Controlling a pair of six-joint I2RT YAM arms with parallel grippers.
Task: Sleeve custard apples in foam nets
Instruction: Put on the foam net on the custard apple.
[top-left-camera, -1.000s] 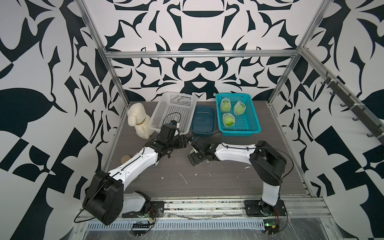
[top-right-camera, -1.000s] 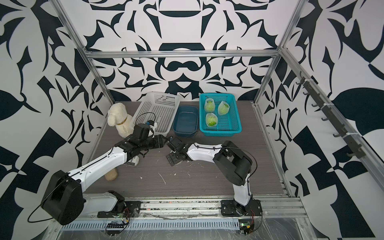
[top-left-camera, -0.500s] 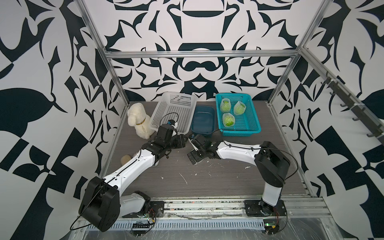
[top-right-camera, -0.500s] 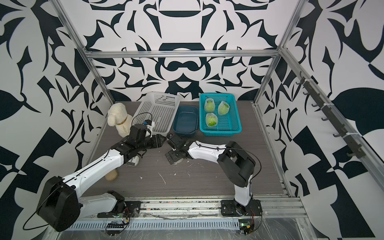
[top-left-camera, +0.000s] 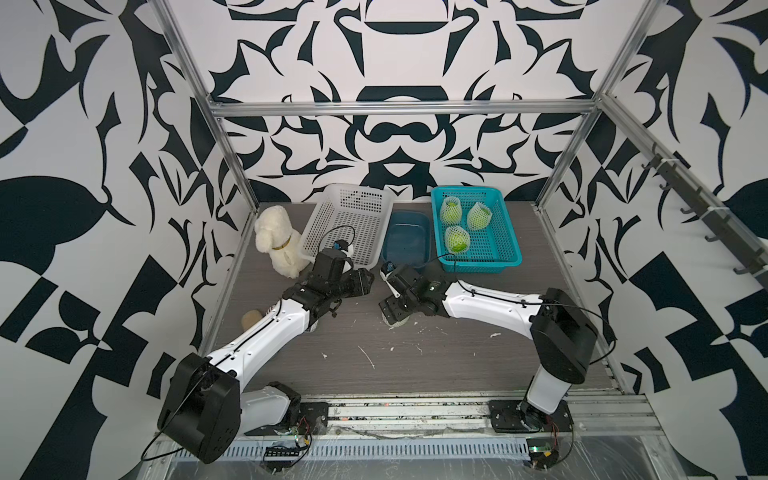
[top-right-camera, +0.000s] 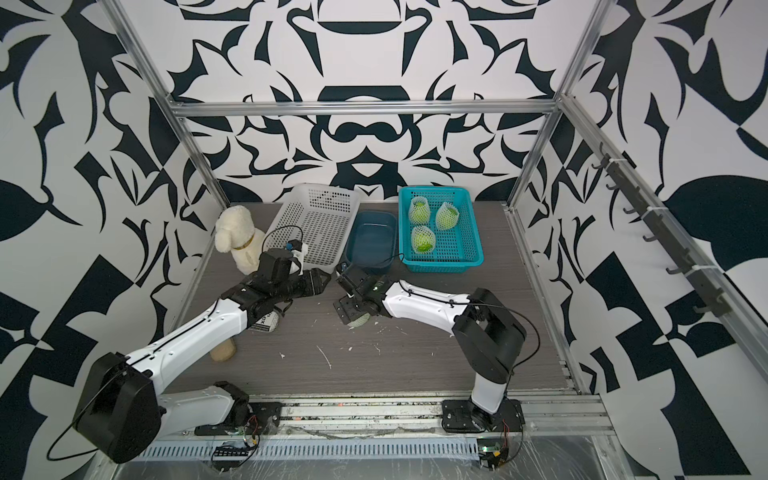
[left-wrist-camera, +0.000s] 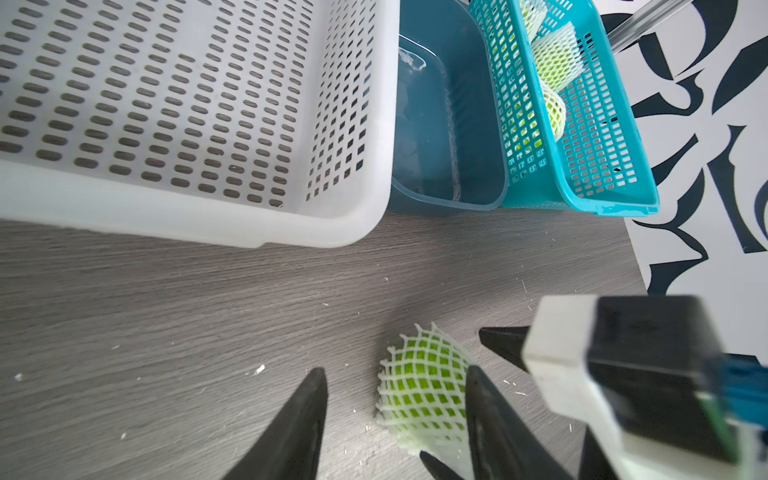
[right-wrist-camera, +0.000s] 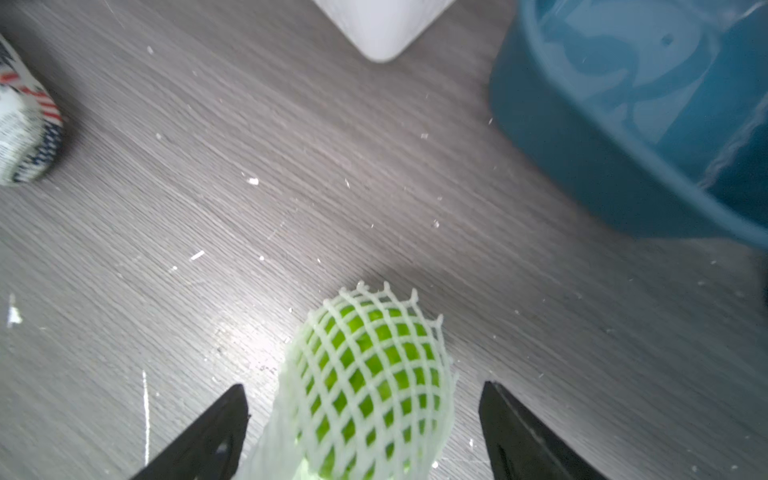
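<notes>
— What is seen nearest?
— A custard apple (right-wrist-camera: 365, 357), wrapped in a foam net (right-wrist-camera: 270, 449), is laid on the surface (right-wrist-camera: 374, 166). It is straddled, untouched, by the wide-spread right end effector (right-wrist-camera: 365, 385). The left end effector (left-wrist-camera: 395, 369) is held open and empty beside it.
— And farther back?
— Three more netted custard apples (top-left-camera: 457, 241) are kept in the teal basket (top-left-camera: 478, 266).
</notes>
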